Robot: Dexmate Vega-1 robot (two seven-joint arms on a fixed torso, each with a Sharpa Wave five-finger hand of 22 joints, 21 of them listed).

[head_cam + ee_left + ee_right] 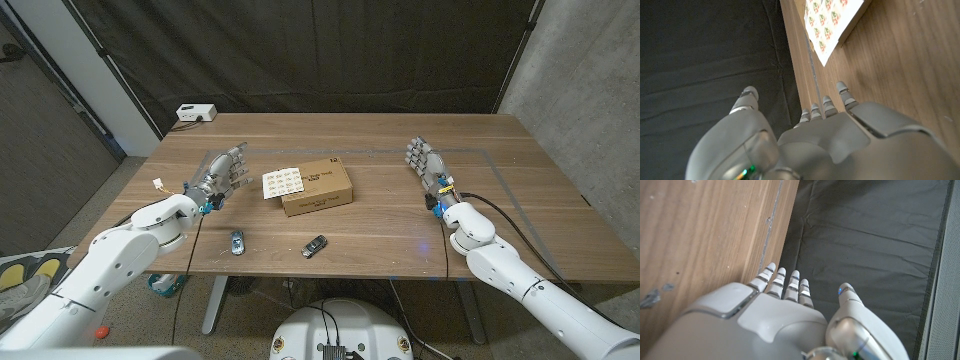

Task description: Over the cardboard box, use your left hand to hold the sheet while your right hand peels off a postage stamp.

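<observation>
Cardboard box: sitting at the middle of the wooden tabletop, lying flat, printed label on its upper face, untouched by either hand.

Stamp sheet: lying on the box's left end, its left edge hanging out past the box over the wood. The left wrist view picks it up too, sheet, white with rows of small red and green stamps, one corner jutting beyond the cardboard box.

Left hand: up off the tabletop just left of the box, near the sheet's overhanging edge but apart from it. Fingers straight and spread, nothing in them. In its own wrist view the left hand shows the fingers stretched out with the sheet ahead of them, a clear gap between.

Right hand: well apart from the box on the right side of the tabletop, fingers extended and loosely apart, holding nothing. Its wrist view shows the right hand with fingers straight, lined up by the tabletop's far edge, dark curtain beyond.

Small blue object: on the tabletop near the front edge, left of centre; too small to identify.

Small dark object: just to the right of it, also near the front edge.

White box: on the tabletop's far left corner.
</observation>
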